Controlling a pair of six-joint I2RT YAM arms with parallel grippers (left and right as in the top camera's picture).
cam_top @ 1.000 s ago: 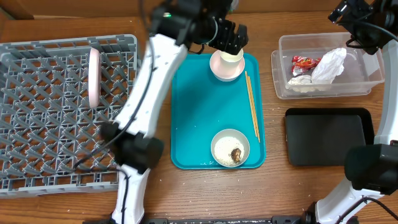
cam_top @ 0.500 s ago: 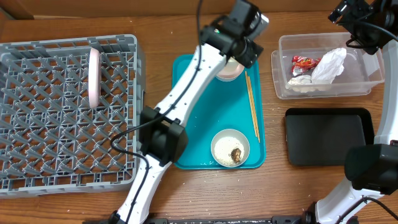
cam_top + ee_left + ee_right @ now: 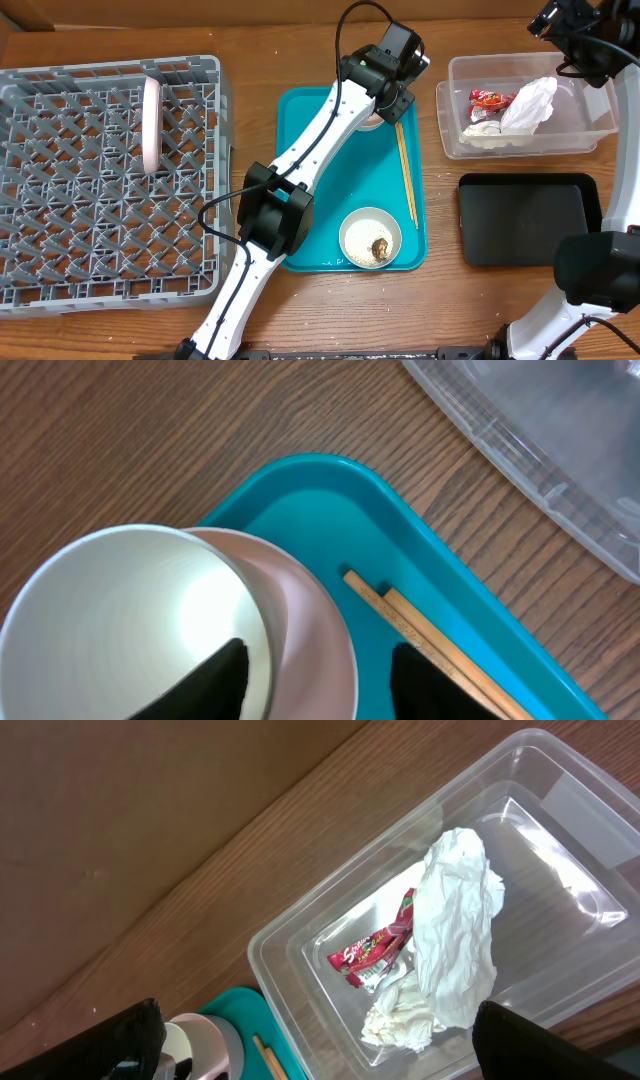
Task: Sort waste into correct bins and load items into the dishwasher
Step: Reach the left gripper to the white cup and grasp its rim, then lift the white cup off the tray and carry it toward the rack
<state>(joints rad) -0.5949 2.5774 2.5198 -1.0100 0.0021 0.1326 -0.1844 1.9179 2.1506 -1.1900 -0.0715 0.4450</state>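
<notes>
Crockery for the dish rack seems the job in hand: above the teal tray the left gripper is closing, about half open, over the white cup in its pink dish, needing to pinch the cup's wall alone.

Probably lab: two robot arms, wooden table.

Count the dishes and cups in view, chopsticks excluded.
4: a plate standing in the rack, a cup sitting in a pink dish at the tray's far end, a bowl at its near end.
</notes>
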